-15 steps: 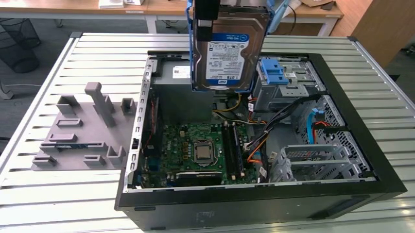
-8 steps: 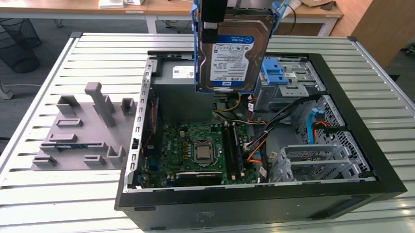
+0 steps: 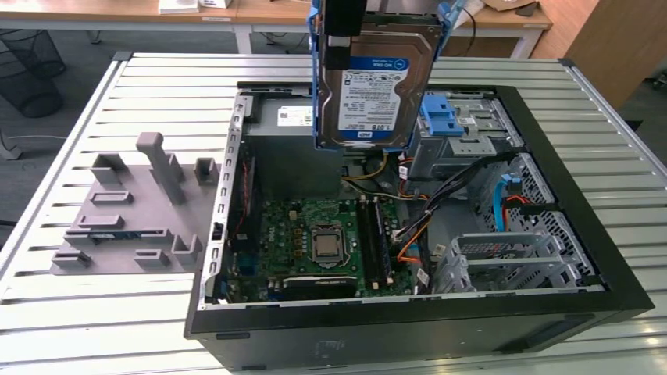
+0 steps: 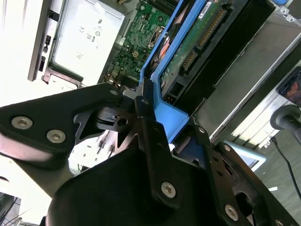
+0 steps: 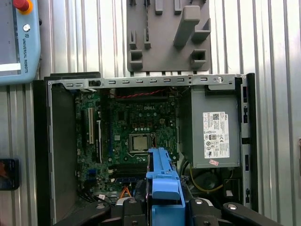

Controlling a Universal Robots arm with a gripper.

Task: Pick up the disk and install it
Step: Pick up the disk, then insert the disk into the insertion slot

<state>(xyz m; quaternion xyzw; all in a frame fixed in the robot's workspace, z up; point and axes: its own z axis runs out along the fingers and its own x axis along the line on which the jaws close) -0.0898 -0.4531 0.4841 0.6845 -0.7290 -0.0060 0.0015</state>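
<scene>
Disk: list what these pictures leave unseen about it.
- Exterior view: the upper left part of the disk is covered by the gripper.
- Exterior view: the disk hides part of the case interior behind it.
- First wrist view: the bracket and the gripper cover the disk's body.
- Second wrist view: the label face is turned away, and the gripper blocks the near end.

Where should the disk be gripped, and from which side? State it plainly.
Grip the blue bracket at the disk's short top end, coming from above. The disk hangs upright over the open computer case, so that end is free, and the bracket's raised tab gives the jaws two flat sides. The gripper is shut there now, off the label and circuit board.
</scene>
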